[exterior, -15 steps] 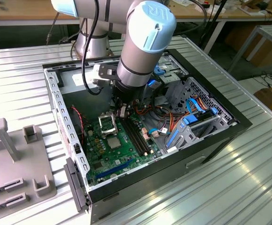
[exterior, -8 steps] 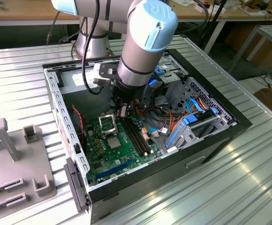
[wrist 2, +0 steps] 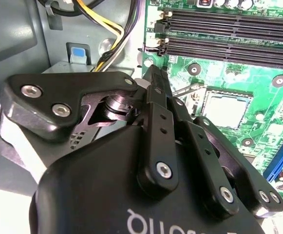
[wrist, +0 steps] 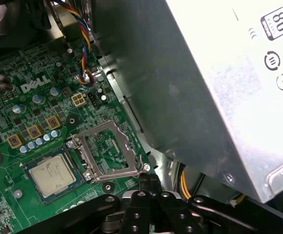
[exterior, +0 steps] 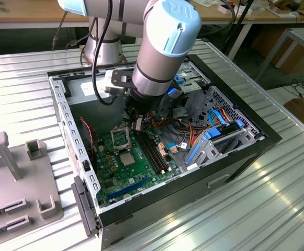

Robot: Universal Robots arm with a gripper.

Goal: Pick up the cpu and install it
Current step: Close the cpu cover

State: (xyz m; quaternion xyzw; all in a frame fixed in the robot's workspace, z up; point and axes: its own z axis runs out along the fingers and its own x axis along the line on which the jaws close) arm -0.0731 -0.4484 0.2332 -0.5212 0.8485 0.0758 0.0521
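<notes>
Pincer [wrist: 148, 179] matte black, closed | cpu [wrist: 53, 174] flat square, dull grey metal

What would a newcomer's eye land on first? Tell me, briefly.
The big grey-and-blue robot arm reaches into the open computer case. Inside, the green motherboard stands out, with the cpu lying in its socket beside the hinged-open silver socket frame. The hand is shut, close by that frame's corner.
</notes>
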